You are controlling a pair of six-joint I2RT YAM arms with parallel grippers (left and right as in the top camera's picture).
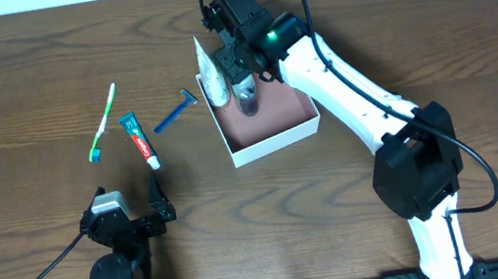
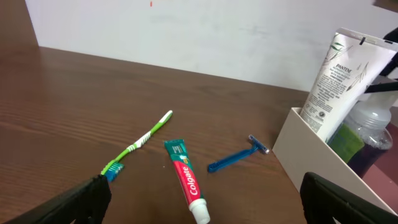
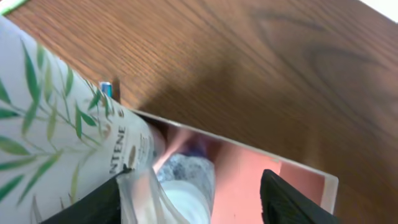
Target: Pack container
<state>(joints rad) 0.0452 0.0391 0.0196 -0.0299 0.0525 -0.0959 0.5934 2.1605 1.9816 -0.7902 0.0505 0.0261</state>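
Note:
The container [image 1: 274, 143] is a shallow white box with a pinkish inside, standing at mid-table. A white Pantene tube [image 1: 210, 74] leans against its left wall, and a clear bottle [image 1: 246, 97] stands beside the tube inside the box. My right gripper [image 1: 243, 61] hovers over the bottle. In the right wrist view its jaws [image 3: 191, 186] are open around the bottle [image 3: 186, 180], with a clear gap to the right finger. The left gripper [image 1: 132, 202] rests wide open near the front left and holds nothing. The toothpaste [image 2: 186, 180] lies ahead of it.
Left of the box, a green toothbrush [image 1: 105, 121], a red and green toothpaste tube [image 1: 139, 141] and a blue razor [image 1: 176, 111] lie loose on the wooden table. The right arm's white links [image 1: 351, 94] stretch over the table's right half.

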